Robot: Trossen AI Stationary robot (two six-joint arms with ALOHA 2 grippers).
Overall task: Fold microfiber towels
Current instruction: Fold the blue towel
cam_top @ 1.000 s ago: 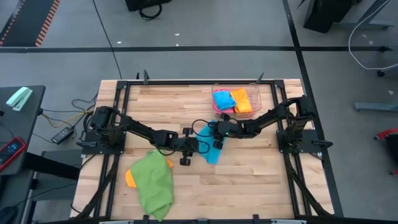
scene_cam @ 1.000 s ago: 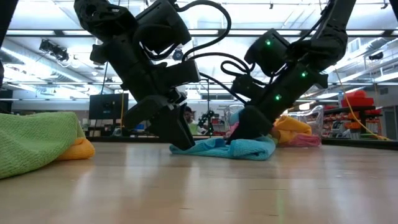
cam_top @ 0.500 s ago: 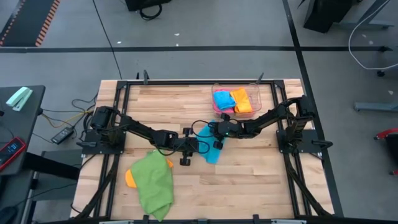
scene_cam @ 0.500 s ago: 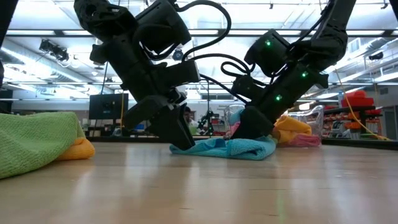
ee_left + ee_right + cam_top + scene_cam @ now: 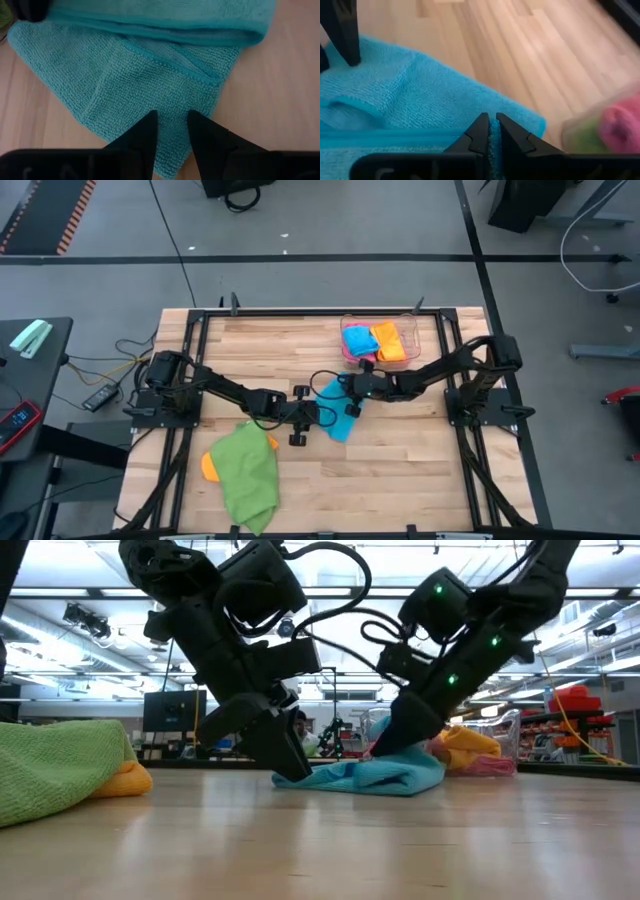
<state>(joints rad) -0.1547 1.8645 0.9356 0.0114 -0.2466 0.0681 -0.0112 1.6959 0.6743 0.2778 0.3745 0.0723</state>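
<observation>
Folding is under way on the sky-blue microfiber towel (image 5: 338, 408), which lies at the middle of the wooden bench (image 5: 400, 460), between the two arms. One edge of it is clenched in the right claw (image 5: 490, 131), a thin ridge of cloth being pinched between the nearly closed fingers and raised slightly off the boards. The left claw (image 5: 170, 131) is pressed down on the opposite corner, its fingers set a little apart with the towel under them; whether cloth is actually gripped there cannot be told.

For a clean fold, the pinned corner is best kept held flat while the raised edge is carried over in a low arc and laid onto the far edge, so that corners meet and no bunching is trapped.

A crumpled green towel (image 5: 248, 475) lies over an orange one (image 5: 208, 467) near the bench's front left. Folded towels rest in the clear plastic tray (image 5: 412, 330) at the back.
</observation>
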